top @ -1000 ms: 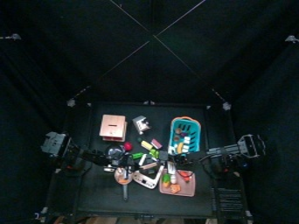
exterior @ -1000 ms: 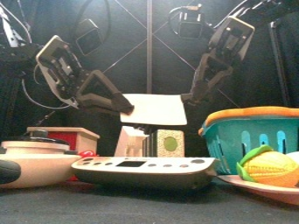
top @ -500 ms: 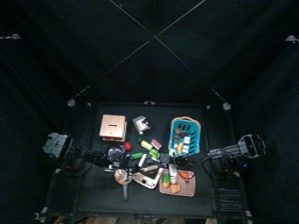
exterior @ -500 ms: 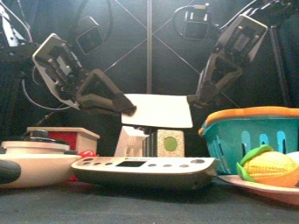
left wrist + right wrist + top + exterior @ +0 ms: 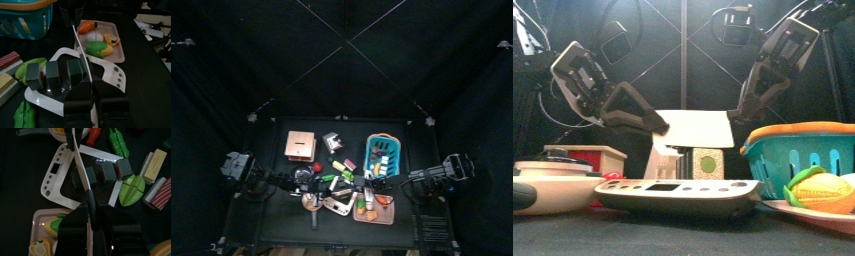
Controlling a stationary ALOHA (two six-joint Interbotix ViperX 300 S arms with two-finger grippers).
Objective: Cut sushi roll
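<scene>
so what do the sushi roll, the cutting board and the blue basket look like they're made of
Sushi roll: probably toy plastic or wood; matte dark blocks with flat, clean-cut faces.
Cutting board: looks like white plastic; smooth, slight sheen, buttons and a display along one edge.
Basket: teal plastic, glossy, with moulded slots in its wall.
All are judged by look alone.

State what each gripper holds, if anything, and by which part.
The right gripper holds a knife by its black handle, the left gripper by its blade. The left gripper and right gripper both sit over the sushi roll on the cutting board; the held knife shows clearly.
</scene>
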